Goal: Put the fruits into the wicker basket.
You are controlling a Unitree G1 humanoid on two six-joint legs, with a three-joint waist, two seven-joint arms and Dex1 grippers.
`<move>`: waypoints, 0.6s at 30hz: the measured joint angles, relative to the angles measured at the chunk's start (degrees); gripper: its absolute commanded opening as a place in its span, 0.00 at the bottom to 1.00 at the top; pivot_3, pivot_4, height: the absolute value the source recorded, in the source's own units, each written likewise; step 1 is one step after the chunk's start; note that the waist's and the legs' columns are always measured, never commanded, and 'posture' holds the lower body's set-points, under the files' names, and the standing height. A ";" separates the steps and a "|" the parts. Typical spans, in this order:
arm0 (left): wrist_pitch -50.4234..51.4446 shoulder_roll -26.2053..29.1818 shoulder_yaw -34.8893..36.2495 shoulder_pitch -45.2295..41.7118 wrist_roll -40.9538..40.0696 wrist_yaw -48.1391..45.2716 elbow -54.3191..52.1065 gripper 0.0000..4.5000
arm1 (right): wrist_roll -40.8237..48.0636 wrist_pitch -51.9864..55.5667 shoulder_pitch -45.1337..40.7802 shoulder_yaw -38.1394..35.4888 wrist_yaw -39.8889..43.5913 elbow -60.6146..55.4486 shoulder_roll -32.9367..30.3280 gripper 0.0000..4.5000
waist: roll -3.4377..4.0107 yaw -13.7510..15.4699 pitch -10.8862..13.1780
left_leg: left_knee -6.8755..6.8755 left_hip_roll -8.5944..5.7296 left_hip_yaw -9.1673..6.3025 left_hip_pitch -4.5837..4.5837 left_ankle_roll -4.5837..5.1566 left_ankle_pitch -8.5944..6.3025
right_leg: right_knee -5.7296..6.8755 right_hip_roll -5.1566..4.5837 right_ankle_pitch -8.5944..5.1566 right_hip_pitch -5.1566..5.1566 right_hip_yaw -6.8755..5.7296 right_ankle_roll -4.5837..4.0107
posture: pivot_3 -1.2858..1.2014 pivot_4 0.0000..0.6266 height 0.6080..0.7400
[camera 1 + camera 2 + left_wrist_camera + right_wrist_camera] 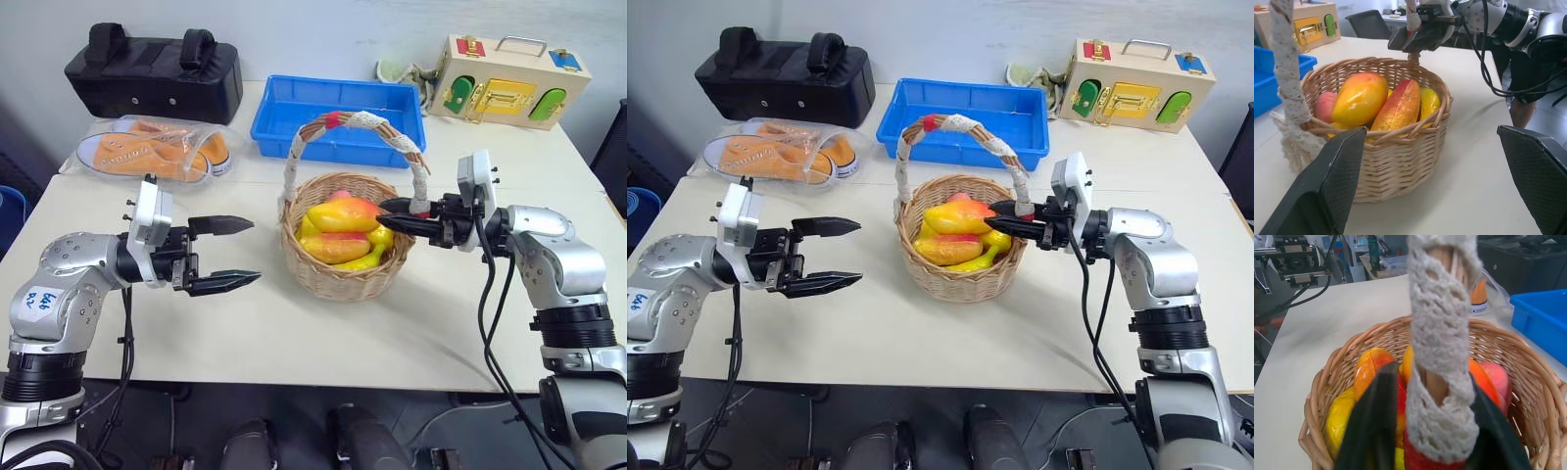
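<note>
Here the right tool (392,212) pinches the wicker basket (345,275) handle, held level

A pale bench (294,343) stands against a light wall (323,29), carrying a black bag (152,73), bagged sneakers (147,152), a blue tray (338,117) and a wooden latch box (509,83).

A lab or office workroom: a plain white bench (294,343) against a bare wall, an office chair (1369,23) behind, cluttered desks with equipment (1298,259).
</note>
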 measured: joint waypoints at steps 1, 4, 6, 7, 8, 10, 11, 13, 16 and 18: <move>0.04 -0.09 0.06 -0.04 -0.11 0.17 -0.14 1.00 | 0.91 0.55 2.09 -1.45 0.20 -1.29 -1.12 0.04 | 0.00 0.32 0.00 | -0.02 0.00 -0.01 0.00 0.00 0.00 | -0.03 0.00 0.00 0.02 -0.01 0.00 | 0.52 0.24 1.00; 0.11 -0.77 -0.18 -0.82 -0.24 0.39 -0.13 1.00 | 3.20 2.46 8.40 -8.05 -1.60 -5.41 -4.61 0.04 | 0.00 0.84 0.00 | 0.00 -0.01 0.04 -0.04 0.03 -0.02 | -0.15 0.00 0.00 0.04 0.03 0.00 | 0.52 0.24 1.00; 0.00 -1.14 -0.46 -1.30 -0.21 0.25 0.30 1.00 | 4.11 3.93 11.63 -11.84 -3.92 -7.86 -5.61 0.04 | 0.00 0.99 0.00 | 0.04 -0.01 0.04 -0.04 0.03 -0.01 | -0.15 0.00 0.00 0.05 0.05 0.00 | 0.52 0.24 1.00; -0.14 -1.87 -1.22 -2.42 -0.15 0.07 0.88 1.00 | 4.44 4.01 15.41 -15.56 -5.50 -9.72 -6.44 0.04 | 0.00 1.07 0.00 | 0.02 -0.01 0.05 -0.04 0.03 0.01 | -0.16 0.01 0.00 0.06 0.06 0.00 | 0.52 0.24 1.00; -0.47 -2.54 -1.69 -3.19 0.03 -0.22 1.37 1.00 | 4.32 3.31 19.27 -19.37 -6.74 -10.16 -6.82 0.04 | 0.00 1.52 0.00 | 0.02 -0.02 -0.03 -0.02 0.03 0.01 | -0.24 0.02 0.00 0.16 0.01 0.00 | 0.52 0.24 1.00; -0.99 -2.99 -2.38 -4.17 0.45 -0.72 3.24 1.00 | 3.59 1.14 24.79 -25.62 -8.68 -9.34 -6.86 0.04 | 0.01 1.67 0.00 | 0.00 -0.06 0.01 0.01 0.05 0.02 | -0.36 0.03 0.00 0.22 0.05 0.00 | 0.52 0.24 1.00; -1.20 -3.20 -2.52 -4.64 0.65 -0.85 4.04 1.00 | 3.04 -0.27 26.37 -27.64 -9.48 -8.67 -6.83 0.04 | 0.01 1.57 0.00 | 0.04 -0.07 0.06 0.01 0.08 0.02 | -0.35 0.03 0.00 0.22 0.09 0.00 | 0.52 0.24 1.00; -1.82 -4.24 -3.78 -6.95 1.12 -1.67 6.16 1.00 | 2.31 -4.14 27.58 -31.13 -11.35 -6.30 -5.79 0.04 | 0.00 1.13 0.00 | 0.09 -0.09 0.15 0.07 0.14 0.05 | -0.33 0.03 0.06 0.27 0.16 0.06 | 0.52 0.24 1.00; -2.63 -4.82 -5.02 -8.65 1.84 -2.93 7.93 1.00 | 1.25 -8.47 27.31 -32.56 -13.27 -2.59 -4.51 0.04 | 0.01 0.09 0.00 | 0.06 -0.08 0.22 0.18 0.11 0.09 | -0.22 0.06 0.08 0.27 0.25 0.08 | 0.52 0.24 1.00; -3.14 -4.97 -5.33 -9.75 2.29 -3.34 9.26 1.00 | -0.27 -12.32 25.11 -32.60 -14.53 2.63 -4.21 0.04 | 0.02 -0.55 0.00 | 0.03 -0.07 0.21 0.20 0.07 0.12 | -0.19 0.09 0.08 0.25 0.24 0.08 | 0.52 0.24 1.00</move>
